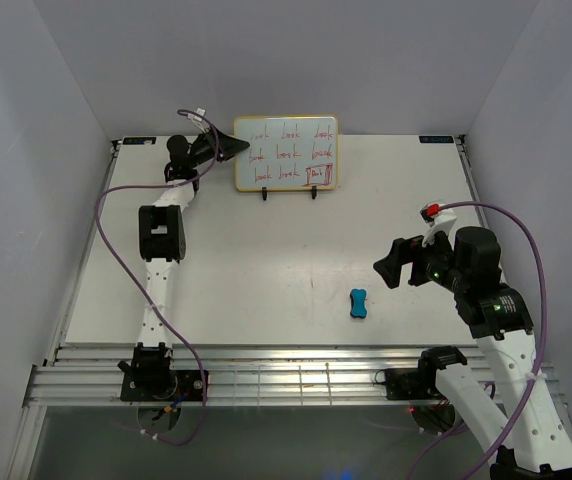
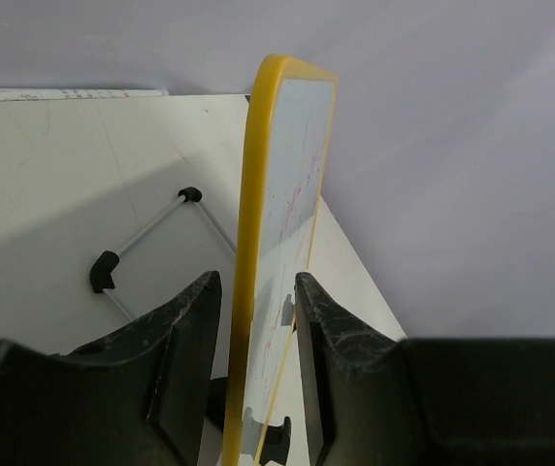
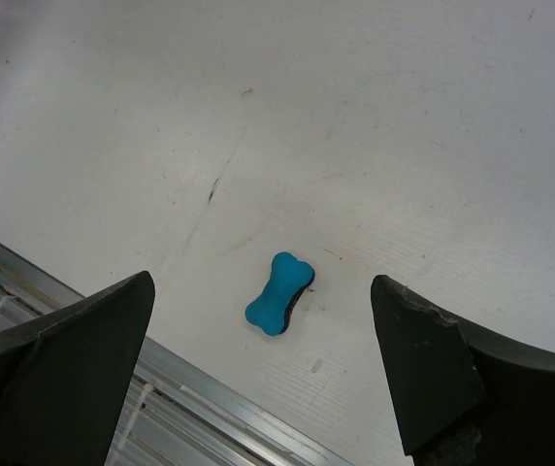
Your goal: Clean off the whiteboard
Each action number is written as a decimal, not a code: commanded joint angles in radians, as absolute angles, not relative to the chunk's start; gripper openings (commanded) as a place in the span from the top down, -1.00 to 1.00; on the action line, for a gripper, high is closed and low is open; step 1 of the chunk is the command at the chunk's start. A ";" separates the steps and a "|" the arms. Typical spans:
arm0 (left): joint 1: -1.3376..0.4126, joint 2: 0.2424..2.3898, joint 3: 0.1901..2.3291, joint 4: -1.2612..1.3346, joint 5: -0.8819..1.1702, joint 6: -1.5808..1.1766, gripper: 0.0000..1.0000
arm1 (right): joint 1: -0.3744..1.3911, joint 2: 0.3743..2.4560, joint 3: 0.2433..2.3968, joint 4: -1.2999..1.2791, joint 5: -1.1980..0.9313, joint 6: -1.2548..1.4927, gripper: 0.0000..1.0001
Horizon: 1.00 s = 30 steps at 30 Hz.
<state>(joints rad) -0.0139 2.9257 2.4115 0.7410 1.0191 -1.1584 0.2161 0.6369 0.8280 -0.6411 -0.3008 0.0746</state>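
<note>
The whiteboard [image 1: 286, 152] stands upright on its wire stand [image 2: 146, 252] at the far edge of the worktop [image 1: 266, 260], with rows of red handwriting across its face. My left hand [image 1: 231, 150] straddles the board's left edge, one finger on each side of the yellow frame. They are not yet clamped on it. My right hand [image 1: 391, 265] hangs spread wide and empty above the blue eraser [image 1: 359, 303], which lies on the near part of the worktop, well apart from the board.
</note>
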 commanded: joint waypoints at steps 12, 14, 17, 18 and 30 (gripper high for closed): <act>-0.003 2.938 2.450 0.796 1.006 -1.186 0.33 | 0.213 0.640 0.824 -0.620 -0.324 0.069 -0.98; -0.003 2.939 2.447 0.814 1.017 -1.195 0.38 | 0.213 0.640 0.822 -0.621 -0.324 0.069 -0.98; -0.005 2.939 2.444 0.833 1.019 -1.201 0.36 | 0.213 0.640 0.824 -0.621 -0.325 0.069 -0.98; -0.005 2.938 2.444 0.834 1.022 -1.200 0.35 | 0.213 0.640 0.824 -0.621 -0.325 0.068 -0.98; -0.012 2.942 2.439 0.865 0.989 -1.235 1.00 | 0.213 0.634 0.822 -0.621 -0.324 0.069 -0.99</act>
